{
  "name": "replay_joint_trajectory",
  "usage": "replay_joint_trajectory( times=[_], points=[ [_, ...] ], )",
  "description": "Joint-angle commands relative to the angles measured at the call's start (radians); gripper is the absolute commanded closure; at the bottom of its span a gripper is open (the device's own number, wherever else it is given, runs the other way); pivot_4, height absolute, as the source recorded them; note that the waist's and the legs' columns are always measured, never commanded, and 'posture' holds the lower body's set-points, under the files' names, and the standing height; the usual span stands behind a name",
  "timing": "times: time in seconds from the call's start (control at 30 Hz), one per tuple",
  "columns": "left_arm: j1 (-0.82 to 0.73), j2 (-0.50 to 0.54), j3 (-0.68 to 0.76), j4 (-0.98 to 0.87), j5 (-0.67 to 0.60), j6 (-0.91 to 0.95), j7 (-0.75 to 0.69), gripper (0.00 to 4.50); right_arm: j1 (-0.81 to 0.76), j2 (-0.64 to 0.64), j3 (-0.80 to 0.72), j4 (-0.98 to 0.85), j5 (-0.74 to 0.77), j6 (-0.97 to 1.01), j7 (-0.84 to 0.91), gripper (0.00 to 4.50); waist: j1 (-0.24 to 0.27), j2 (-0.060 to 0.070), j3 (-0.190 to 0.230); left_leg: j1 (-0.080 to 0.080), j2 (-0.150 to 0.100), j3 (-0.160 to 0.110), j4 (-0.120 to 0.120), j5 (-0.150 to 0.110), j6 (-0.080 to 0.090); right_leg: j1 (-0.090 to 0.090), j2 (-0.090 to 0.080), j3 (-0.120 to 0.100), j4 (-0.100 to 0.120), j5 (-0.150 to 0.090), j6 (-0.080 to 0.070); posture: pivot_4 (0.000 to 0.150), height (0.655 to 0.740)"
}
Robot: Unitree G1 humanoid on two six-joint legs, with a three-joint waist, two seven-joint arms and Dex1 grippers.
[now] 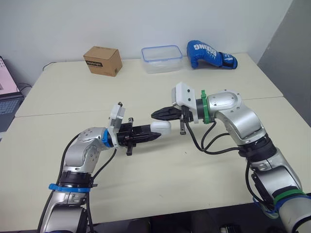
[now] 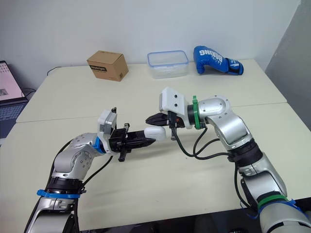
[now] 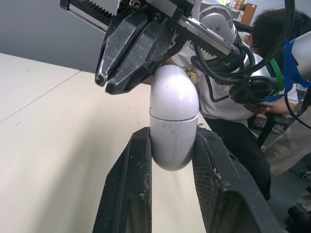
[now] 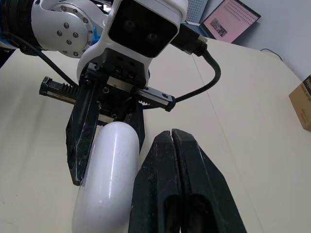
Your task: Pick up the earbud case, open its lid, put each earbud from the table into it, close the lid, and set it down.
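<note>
The white earbud case (image 1: 161, 127) hangs above the middle of the table with its lid shut; a thin seam runs round it (image 3: 173, 115). My left gripper (image 1: 154, 134) is shut on its lower half, one black finger (image 3: 127, 194) on each side. My right gripper (image 1: 155, 115) is shut with nothing in it. Its tip sits just above and beside the case's lid end, close to touching. In the right wrist view its two fingers (image 4: 167, 160) press together beside the case (image 4: 104, 179).
At the table's far edge stand a cardboard box (image 1: 103, 60), a clear plastic container (image 1: 162, 58) and a blue boxing glove (image 1: 210, 54). A laptop (image 1: 7, 94) sits at the far left. A person in a white shirt (image 3: 218, 104) sits off to the right.
</note>
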Motion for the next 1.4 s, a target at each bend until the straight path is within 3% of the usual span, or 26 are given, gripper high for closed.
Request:
replay_joint_trajectory(
  times=[0.03, 0.27, 0.4, 0.5, 0.57, 0.67, 0.77, 1.03, 1.4],
  points=[
    [-0.010, 0.009, 0.029, -0.023, -0.019, 0.006, 0.028, 3.69, 0.017, -0.002, -0.006, -0.066, -0.004, -0.040, 0.017, 4.47, 0.000, 0.000, 0.000, 0.000, 0.000, 0.000, 0.000, 0.000, 0.000, 0.000, 0.000, 0.000, 0.000, 0.000, 0.000, 0.150, 0.7307],
    [-0.007, 0.015, 0.026, -0.031, -0.010, 0.013, 0.043, 3.69, 0.033, -0.013, -0.005, -0.083, -0.027, -0.045, 0.009, 4.47, 0.000, 0.000, 0.000, 0.000, 0.000, 0.000, 0.000, 0.000, 0.000, 0.000, 0.000, 0.000, 0.000, 0.000, 0.000, 0.150, 0.7307],
    [-0.022, 0.033, 0.000, -0.043, 0.061, 0.080, 0.176, 3.69, 0.023, -0.099, -0.087, -0.108, 0.013, 0.095, 0.004, 4.47, 0.006, 0.000, 0.000, 0.000, 0.000, 0.000, 0.000, 0.000, 0.000, 0.000, 0.000, 0.000, 0.000, 0.000, 0.000, 0.150, 0.7307],
    [-0.047, 0.043, -0.026, -0.052, 0.137, 0.203, 0.353, 3.69, 0.096, -0.191, -0.159, -0.192, 0.085, 0.243, 0.000, 4.47, 0.016, 0.000, 0.000, 0.000, -0.001, -0.001, 0.000, 0.000, 0.000, 0.001, 0.000, 0.000, 0.000, 0.000, 0.000, 0.150, 0.7307],
    [-0.069, 0.042, -0.023, -0.060, 0.117, 0.311, 0.409, 3.69, 0.156, -0.231, -0.197, -0.243, 0.124, 0.331, -0.018, 4.47, 0.018, 0.000, 0.000, -0.001, -0.001, 0.000, 0.000, 0.000, 0.000, 0.000, 0.000, 0.000, 0.000, 0.000, 0.000, 0.150, 0.7307],
    [-0.137, 0.024, 0.022, -0.020, -0.027, 0.527, 0.380, 3.69, 0.248, -0.277, -0.233, -0.279, 0.139, 0.391, -0.047, 4.47, 0.019, -0.001, 0.000, -0.001, -0.001, 0.000, 0.000, 0.000, 0.000, 0.000, 0.000, 0.000, 0.000, 0.000, 0.000, 0.150, 0.7307],
    [-0.178, 0.006, 0.039, 0.019, -0.075, 0.619, 0.393, 3.69, 0.288, -0.282, -0.261, -0.294, 0.158, 0.414, -0.078, 4.47, 0.013, -0.001, 0.000, -0.001, -0.001, 0.001, 0.001, 0.000, 0.001, 0.000, 0.000, 0.000, 0.002, 0.000, 0.000, 0.150, 0.7307],
    [-0.233, -0.043, -0.028, 0.146, -0.035, 0.669, 0.413, 3.69, 0.326, -0.283, -0.307, -0.317, 0.195, 0.442, -0.141, 4.47, 0.015, -0.001, 0.000, 0.000, -0.001, 0.001, 0.000, 0.000, 0.000, 0.000, 0.000, 0.001, 0.000, 0.000, 0.000, 0.150, 0.7307],
    [-0.302, -0.090, -0.080, 0.349, 0.110, 0.568, 0.466, 3.69, 0.380, -0.302, -0.317, -0.379, 0.230, 0.451, -0.169, 4.47, 0.018, -0.001, 0.000, -0.001, -0.001, 0.002, 0.001, 0.000, 0.000, 0.000, -0.001, 0.001, 0.000, 0.000, 0.000, 0.150, 0.7307]
  ],
)
